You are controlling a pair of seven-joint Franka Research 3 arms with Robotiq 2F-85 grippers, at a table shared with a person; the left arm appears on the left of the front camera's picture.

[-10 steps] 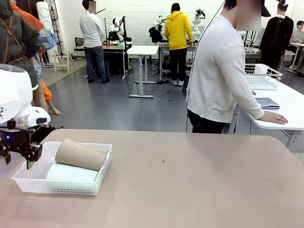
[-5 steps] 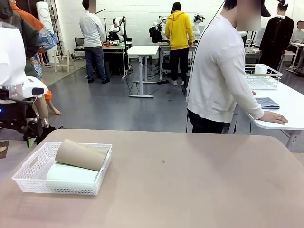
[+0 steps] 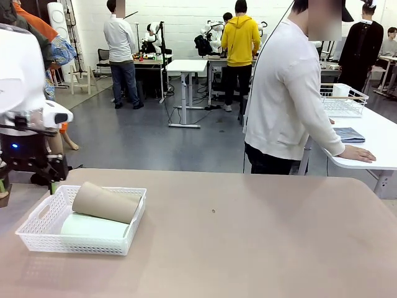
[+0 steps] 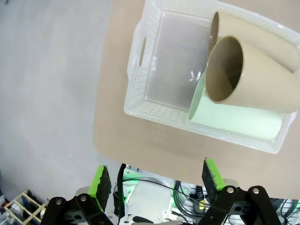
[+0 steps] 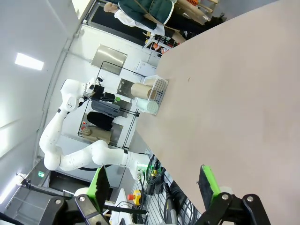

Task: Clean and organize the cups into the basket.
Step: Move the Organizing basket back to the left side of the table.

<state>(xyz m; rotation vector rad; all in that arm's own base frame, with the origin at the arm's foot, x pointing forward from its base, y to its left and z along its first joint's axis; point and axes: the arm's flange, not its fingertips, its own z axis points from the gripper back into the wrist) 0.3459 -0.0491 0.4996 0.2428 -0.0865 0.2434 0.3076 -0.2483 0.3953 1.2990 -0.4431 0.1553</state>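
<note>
The white lattice basket (image 3: 37,231) sits at the table's near left. A tan cup (image 3: 105,202) lies on its side in it, on top of a mint green cup (image 3: 93,226). My left gripper (image 3: 28,184) hangs open just above and behind the basket's left end, holding nothing. In the left wrist view the basket (image 4: 140,61) lies below the open left gripper (image 4: 157,178). Two tan cups (image 4: 253,79) rest on the mint cup (image 4: 239,119) at one end, mouths facing the free half. My right gripper (image 5: 152,185) is open over bare table, far from the basket (image 5: 158,89).
A person in a white top (image 3: 285,93) stands at the far side, turned away, with a hand on a neighbouring white table (image 3: 372,133) that carries a wire basket (image 3: 343,99). The tan tabletop (image 3: 248,236) stretches bare to the right of the basket.
My left gripper has lifted up and back from the basket's left end, its jaws spreading wider. The cups and the basket lie as before.
</note>
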